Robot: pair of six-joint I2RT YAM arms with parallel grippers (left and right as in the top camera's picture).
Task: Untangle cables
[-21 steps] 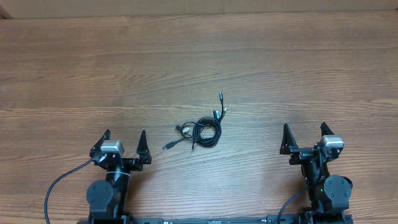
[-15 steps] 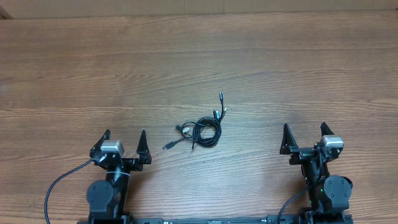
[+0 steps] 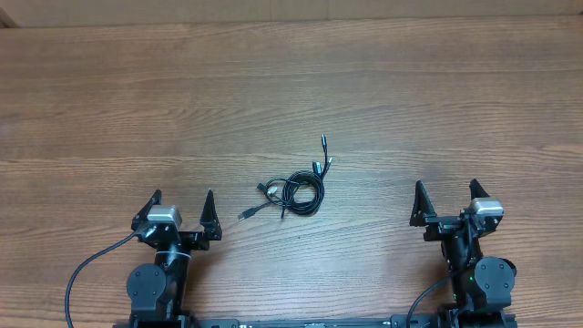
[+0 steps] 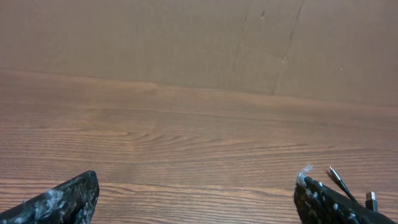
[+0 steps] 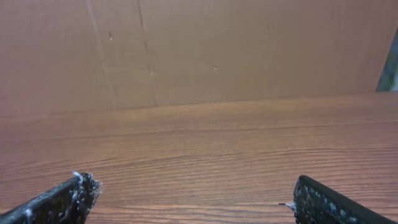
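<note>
Loosely coiled, the thin black cables (image 3: pixel 296 189) lie knotted between both spread, empty end effectors.

Table (image 3: pixel 109 100): warm reddish-brown wood, darker grain streaks running across frame; cables (image 3: pixel 301 189), centre of overhead view: black, plug ends silver, one with hint of green; left gripper (image 3: pixel 182 196), lower left: black; its fingers (image 4: pixel 62 196) in wrist view: black flecked white-grey; right gripper (image 3: pixel 446 187), lower right: black; its fingers (image 5: pixel 62 196): same pale speckle; wrist housing (image 3: pixel 164 215): light grey-silver; arm wiring (image 3: pixel 86 269), lower left corner: black; cardboard wall (image 4: pixel 155 37), top of wrist views: plain tan, faint darker creases.
</note>
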